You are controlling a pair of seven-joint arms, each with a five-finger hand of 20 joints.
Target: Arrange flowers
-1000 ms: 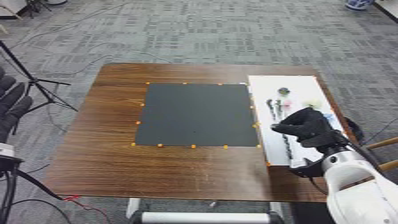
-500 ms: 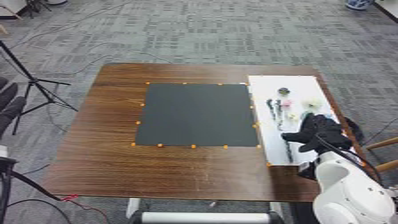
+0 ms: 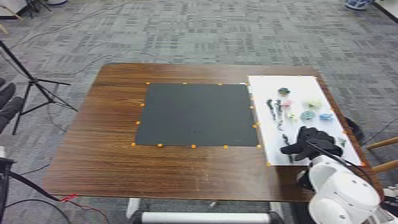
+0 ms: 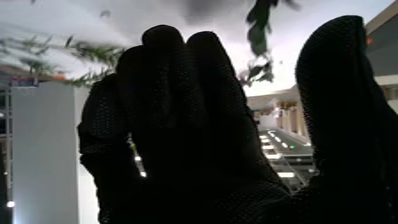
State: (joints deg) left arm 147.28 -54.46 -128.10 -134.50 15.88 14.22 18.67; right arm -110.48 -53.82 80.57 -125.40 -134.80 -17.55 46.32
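Note:
In the head view my right hand is over the near part of the white board, its fingers relaxed and nothing held. The right wrist view gives the hand with straight fingers and the thumb apart; leafy stems stand beyond the gap. On the board lie a pink flower, a pale flower, a teal flower, a blue flower, a dark green one and dark leafy stems. My left hand is at the left edge, off the table.
A dark square mat with orange markers around it lies on the brown table, left of the white board. A black tripod stands on the floor to the left, and a wooden chair is at the right.
My right hand has moved nearer to the table's front edge, uncovering the teal and blue flowers. The left hand shifted slightly outward at the left edge.

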